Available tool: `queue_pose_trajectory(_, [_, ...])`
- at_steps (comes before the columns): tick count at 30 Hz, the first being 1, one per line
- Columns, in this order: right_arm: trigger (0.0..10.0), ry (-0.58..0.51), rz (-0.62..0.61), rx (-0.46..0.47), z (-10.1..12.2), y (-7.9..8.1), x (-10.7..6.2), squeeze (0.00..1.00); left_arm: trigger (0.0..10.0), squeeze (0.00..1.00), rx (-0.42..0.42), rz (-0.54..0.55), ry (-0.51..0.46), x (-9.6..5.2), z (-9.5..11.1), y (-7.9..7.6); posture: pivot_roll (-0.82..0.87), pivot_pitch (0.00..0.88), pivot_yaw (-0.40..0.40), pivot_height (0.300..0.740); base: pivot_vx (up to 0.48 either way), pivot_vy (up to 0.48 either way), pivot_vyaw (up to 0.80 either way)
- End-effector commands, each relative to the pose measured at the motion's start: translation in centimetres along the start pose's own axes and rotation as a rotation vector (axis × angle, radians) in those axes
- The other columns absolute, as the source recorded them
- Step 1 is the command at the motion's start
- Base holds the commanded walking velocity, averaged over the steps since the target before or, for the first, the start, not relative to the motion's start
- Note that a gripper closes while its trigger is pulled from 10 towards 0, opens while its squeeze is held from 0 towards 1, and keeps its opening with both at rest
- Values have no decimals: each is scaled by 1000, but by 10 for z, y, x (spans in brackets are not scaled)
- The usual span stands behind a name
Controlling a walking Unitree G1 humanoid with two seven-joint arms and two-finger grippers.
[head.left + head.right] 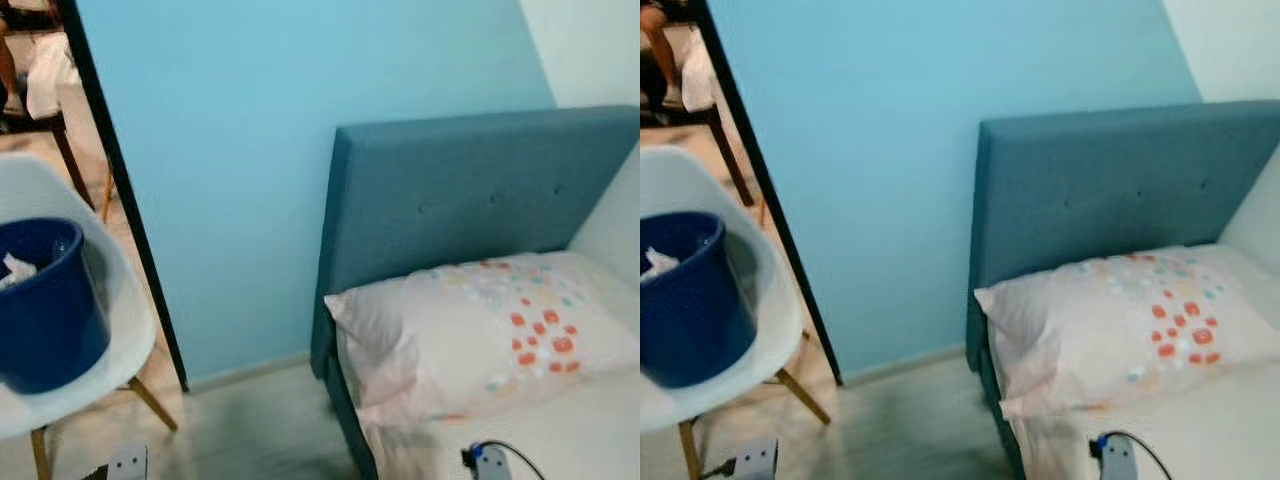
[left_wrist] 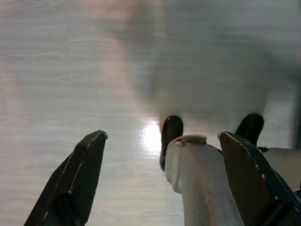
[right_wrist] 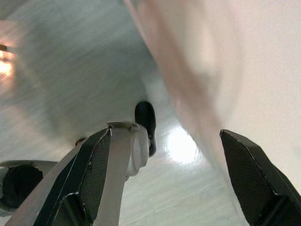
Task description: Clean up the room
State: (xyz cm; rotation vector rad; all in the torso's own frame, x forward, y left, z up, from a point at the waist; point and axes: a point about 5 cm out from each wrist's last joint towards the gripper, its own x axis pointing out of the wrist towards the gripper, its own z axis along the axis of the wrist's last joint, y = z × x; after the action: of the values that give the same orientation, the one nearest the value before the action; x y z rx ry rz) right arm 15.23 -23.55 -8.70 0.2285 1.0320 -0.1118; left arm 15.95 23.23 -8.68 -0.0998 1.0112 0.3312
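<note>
A blue wall [image 1: 250, 150] stood behind a bed [image 1: 560, 430] with a teal headboard [image 1: 470, 190], and a spotted pillow [image 1: 490, 330] lay against the headboard. To the left a white chair [image 1: 120, 300] carried a blue bucket [image 1: 45, 310] with crumpled white paper [image 1: 15, 268] inside. The left gripper [image 2: 160, 155] and right gripper [image 3: 164, 155] hung over the pale floor [image 2: 70, 70], both jaws apart and holding nothing.

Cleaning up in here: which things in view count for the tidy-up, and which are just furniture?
For the job:
blue bucket with white scrap inside
pillow

Just there:
white chair
bed headboard
blue wall
left gripper, right gripper, both open
</note>
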Motion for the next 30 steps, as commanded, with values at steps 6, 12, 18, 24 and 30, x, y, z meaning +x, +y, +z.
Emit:
queue_pose_trajectory(6, [10000,28,-10,-45,-8,-7,-3,0,10000,0,61,-34,8,0,-2,-8,-71,0,-48,740,-331,0,119])
queue_pose_trajectory(12, [10000,58,-5,-77,-14,-12,-5,0,10000,0,114,-52,13,0,-3,-10,-68,0,-45,740,-325,0,720])
queue_pose_trajectory(18, [10000,68,-38,-53,-21,-14,-6,0,10000,0,134,-55,18,0,-6,-10,-70,0,-35,740,-319,0,727])
queue_pose_trajectory(24, [10000,91,-84,-42,-30,-13,-7,0,10000,0,137,-64,27,-1,-9,-13,-75,0,-24,740,-317,0,0])
queue_pose_trajectory(30, [10000,89,-82,-32,-30,-3,-3,0,10000,0,140,-71,31,-1,-10,-14,-78,0,-14,740,-316,0,0])
